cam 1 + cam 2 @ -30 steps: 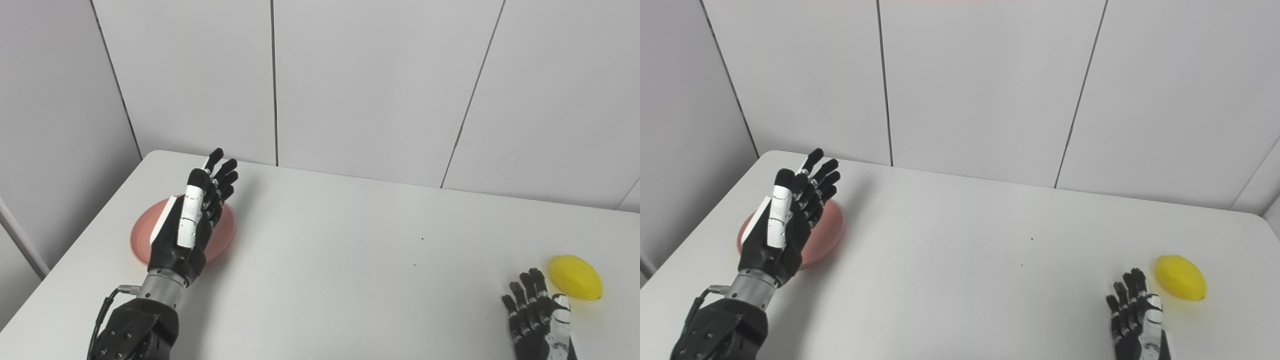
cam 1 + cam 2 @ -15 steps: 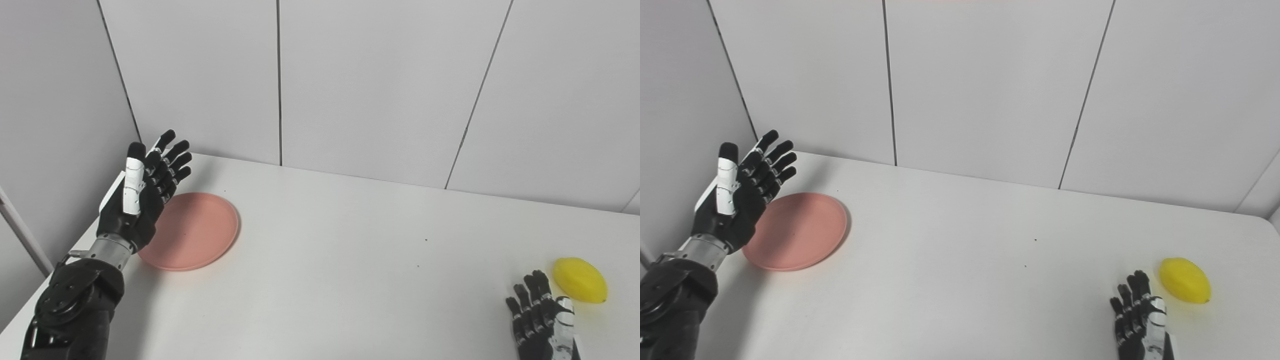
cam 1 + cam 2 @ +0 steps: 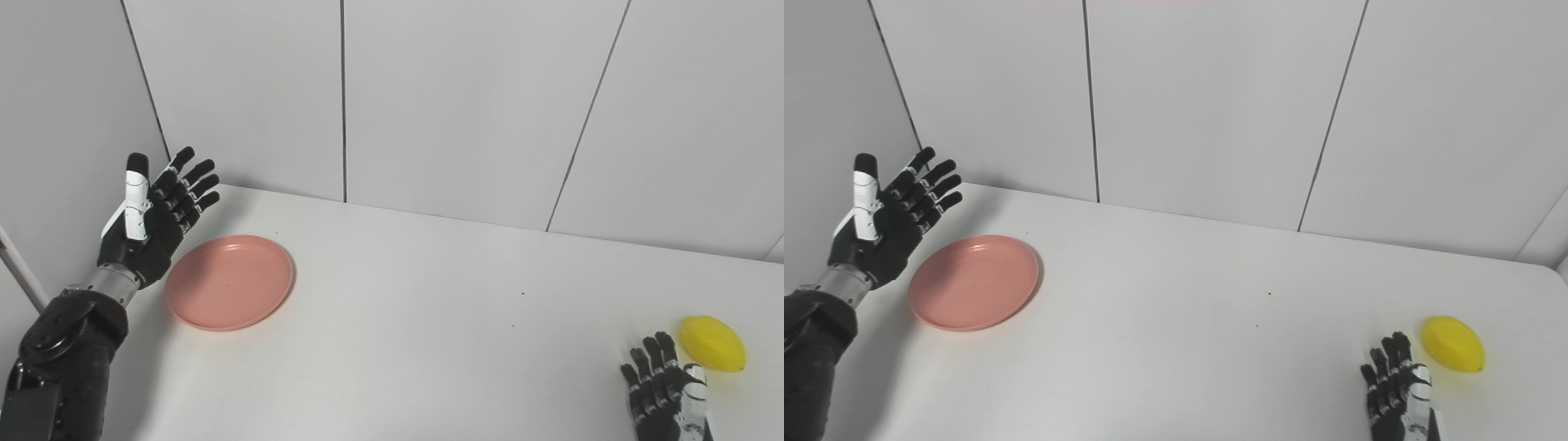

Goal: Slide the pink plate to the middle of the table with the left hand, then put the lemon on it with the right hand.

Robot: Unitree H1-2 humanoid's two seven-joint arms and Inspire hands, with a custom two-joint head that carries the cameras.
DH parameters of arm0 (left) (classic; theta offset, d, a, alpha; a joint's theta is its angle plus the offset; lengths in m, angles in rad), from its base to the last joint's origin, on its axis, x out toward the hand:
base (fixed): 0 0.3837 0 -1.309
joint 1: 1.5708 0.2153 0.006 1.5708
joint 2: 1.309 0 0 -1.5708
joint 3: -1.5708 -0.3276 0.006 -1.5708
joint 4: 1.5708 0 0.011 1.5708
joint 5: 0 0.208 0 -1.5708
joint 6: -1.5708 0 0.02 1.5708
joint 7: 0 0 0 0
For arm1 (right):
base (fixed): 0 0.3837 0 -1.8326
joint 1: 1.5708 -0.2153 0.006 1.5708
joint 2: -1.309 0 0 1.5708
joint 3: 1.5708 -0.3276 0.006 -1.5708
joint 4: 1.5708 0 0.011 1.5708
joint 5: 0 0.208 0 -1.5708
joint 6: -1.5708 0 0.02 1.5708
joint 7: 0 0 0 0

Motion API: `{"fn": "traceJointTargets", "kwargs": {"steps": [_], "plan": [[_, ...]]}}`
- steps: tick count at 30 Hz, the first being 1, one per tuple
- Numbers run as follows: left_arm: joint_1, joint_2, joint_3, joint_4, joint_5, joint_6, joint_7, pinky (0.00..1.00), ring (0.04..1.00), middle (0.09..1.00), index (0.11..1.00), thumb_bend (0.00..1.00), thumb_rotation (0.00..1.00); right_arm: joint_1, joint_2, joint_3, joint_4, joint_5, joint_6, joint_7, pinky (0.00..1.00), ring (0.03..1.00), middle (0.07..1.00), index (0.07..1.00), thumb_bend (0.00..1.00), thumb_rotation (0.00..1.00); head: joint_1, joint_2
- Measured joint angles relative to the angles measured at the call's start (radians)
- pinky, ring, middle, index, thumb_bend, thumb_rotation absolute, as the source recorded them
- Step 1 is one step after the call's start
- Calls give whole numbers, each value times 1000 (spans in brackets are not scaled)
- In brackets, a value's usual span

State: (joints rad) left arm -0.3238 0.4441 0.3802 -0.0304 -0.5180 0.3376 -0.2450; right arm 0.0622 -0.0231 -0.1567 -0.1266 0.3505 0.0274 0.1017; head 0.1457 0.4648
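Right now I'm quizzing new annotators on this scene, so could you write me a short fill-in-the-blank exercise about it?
1. The pink plate lies on the table's ____ side.
2. The left hand is raised beside the plate with its fingers ____.
3. The yellow fruit just beyond the right hand is a ____.
4. The plate holds ____.

Missing words: left; apart; lemon; nothing
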Motion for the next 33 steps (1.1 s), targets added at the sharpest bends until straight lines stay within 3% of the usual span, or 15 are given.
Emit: {"fn": "traceJointTargets", "kwargs": {"steps": [5, 15, 17, 25, 33], "plan": [[-26, 26, 25, 73, -1, -23, -20, 966, 969, 973, 1000, 1000, 1000, 0, 0, 0, 0, 7, 0, -3, 1000, 1000, 1000, 990, 682, 999, -2, 2], [-46, 34, 41, 291, 4, -189, -57, 965, 939, 931, 967, 1000, 994, 6, -8, 2, -4, 7, 0, -3, 1000, 1000, 1000, 982, 680, 998, -3, 12], [-55, 35, 44, 333, 3, -212, -62, 928, 919, 916, 953, 1000, 957, 10, -8, 2, -6, 7, 1, -3, 1000, 1000, 1000, 983, 678, 1000, -3, 14], [-119, 55, 69, 605, -10, -306, -133, 818, 842, 843, 890, 1000, 842, 23, -13, 2, -21, 9, 1, -3, 1000, 1000, 1000, 988, 670, 1000, -8, 20], [-167, 65, 79, 846, -14, -406, -197, 840, 847, 847, 903, 1000, 832, 27, -13, 3, -27, 9, 2, -5, 1000, 1000, 1000, 989, 668, 1000, -11, 21]]}}
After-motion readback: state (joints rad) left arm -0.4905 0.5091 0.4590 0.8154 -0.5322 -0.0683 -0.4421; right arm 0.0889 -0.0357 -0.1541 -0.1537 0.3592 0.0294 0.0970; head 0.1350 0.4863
